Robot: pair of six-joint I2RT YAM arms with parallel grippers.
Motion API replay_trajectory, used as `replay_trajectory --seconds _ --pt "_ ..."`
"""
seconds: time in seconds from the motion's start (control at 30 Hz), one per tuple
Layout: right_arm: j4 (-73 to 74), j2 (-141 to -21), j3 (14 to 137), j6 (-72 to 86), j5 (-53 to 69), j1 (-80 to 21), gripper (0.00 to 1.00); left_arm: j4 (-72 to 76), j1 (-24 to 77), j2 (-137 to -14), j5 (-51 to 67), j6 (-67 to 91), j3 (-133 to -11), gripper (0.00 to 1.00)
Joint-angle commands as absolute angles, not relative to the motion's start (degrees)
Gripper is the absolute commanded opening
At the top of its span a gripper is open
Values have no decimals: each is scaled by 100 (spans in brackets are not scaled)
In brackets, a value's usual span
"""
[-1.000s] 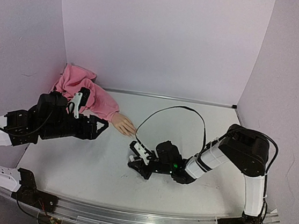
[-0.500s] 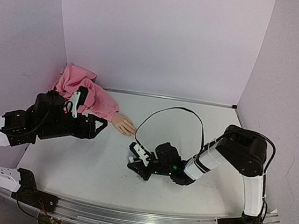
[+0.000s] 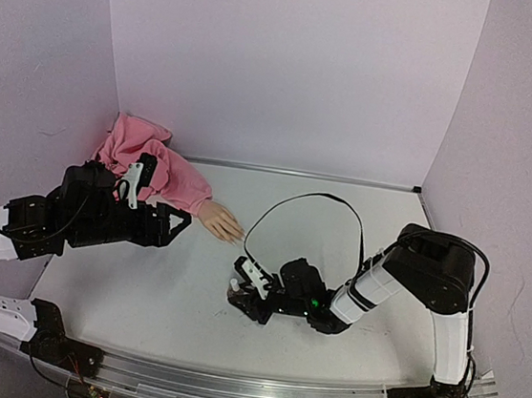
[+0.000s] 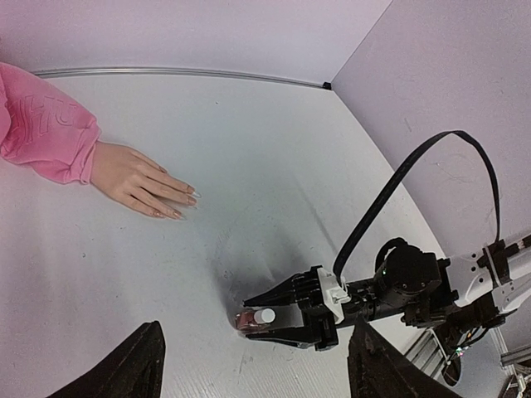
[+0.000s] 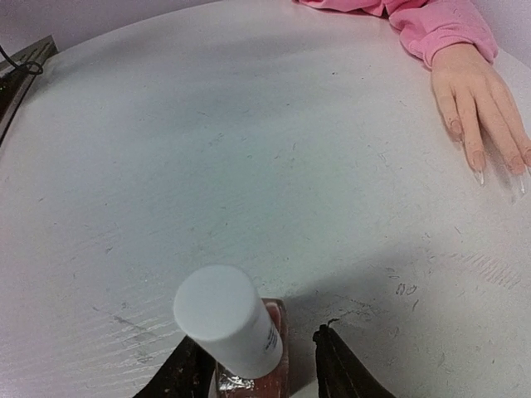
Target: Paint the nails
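One mannequin hand, one polish bottle, two grippers on one table.

The mannequin hand [image 3: 218,221] lies flat, palm down, at the left rear of the table [image 3: 140,290], its one pink sleeve [image 3: 155,162] running back toward the left corner. The nails [image 5: 479,176] are pale tips at the ends of the fingers and point toward the table centre; from above they are too small to count. The single bottle [image 5: 249,348], pinkish with one white cap [image 5: 224,319], stands on the table well apart from the fingertips. The right gripper [image 3: 239,290] lies low with one finger on each side of the bottle; its jaws are loosened, with a gap on one side. The left gripper [image 3: 178,225] hovers near the sleeve, jaws spread wide and empty.
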State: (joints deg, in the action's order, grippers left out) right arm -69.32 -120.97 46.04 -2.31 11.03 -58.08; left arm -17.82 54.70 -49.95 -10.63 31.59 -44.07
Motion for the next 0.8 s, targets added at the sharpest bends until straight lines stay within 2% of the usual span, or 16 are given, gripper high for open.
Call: replay_trajectory --seconds 0.0,0.3,0.5,0.67,0.77 --pt "-7183 -11957 4489 -221 959 -5855 40 -1661 5444 -4979 -1062 3120 -4423 77" --pt "-7383 -11885 4475 -190 928 -5861 13 -1653 5441 -5006 -1028 3122 -4446 79" --pt "-7255 -11474 4503 -71 1013 -5856 0 -1545 5440 -5080 -872 3128 -4447 80" --pt "-6434 -10707 4637 159 1862 -5739 0 -1465 5440 -5387 -239 2851 -4645 80" --pt "-5775 -10197 4803 393 2628 -5520 0 -1424 5447 -5763 521 2585 -4935 75"
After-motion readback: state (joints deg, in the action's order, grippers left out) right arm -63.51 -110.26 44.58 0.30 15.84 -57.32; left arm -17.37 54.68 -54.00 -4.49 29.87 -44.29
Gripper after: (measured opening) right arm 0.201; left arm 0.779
